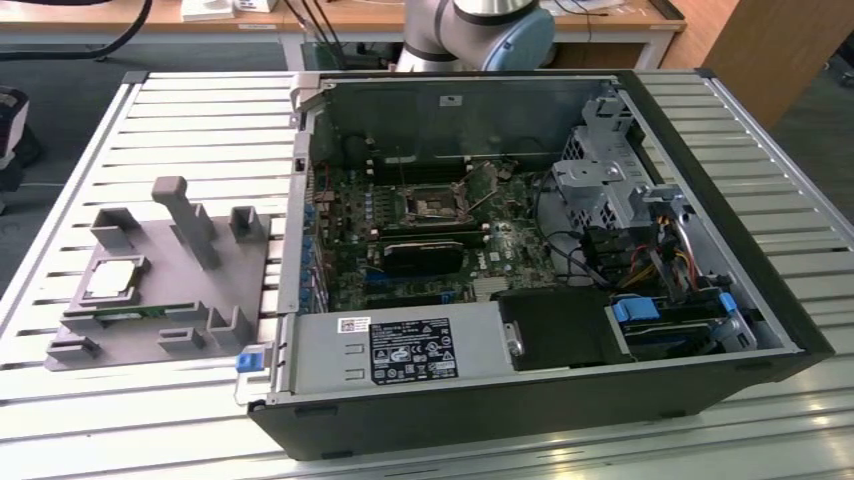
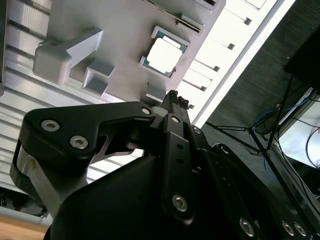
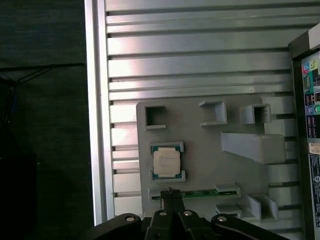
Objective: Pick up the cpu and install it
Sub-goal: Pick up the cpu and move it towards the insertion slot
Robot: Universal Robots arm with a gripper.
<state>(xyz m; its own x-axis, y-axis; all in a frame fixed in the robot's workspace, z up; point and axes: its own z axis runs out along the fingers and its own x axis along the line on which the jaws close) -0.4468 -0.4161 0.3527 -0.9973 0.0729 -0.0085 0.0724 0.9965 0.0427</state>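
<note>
The cpu [image 1: 111, 280] lies flat in its pocket on the grey holder [image 1: 167, 300], on the exterior view's left, beside the open computer case. Both wrist views show its silvery top with a thin greenish edge, cpu [image 2: 165, 55], cpu [image 3: 166, 162]. My gripper [image 3: 171, 192] hangs high above the holder, roughly over the chip. The black fingertips meet at a point with nothing between them, as at the gripper [image 2: 176, 98]. The black socket [image 1: 434, 207] sits on the motherboard inside the case.
The open computer case [image 1: 534, 380] takes up the middle and right of the slatted metal table [image 1: 200, 110]. Grey posts and brackets [image 1: 187, 215] rise from the holder. The table's edge [image 3: 95, 125] runs close beside the holder, with dark floor beyond.
</note>
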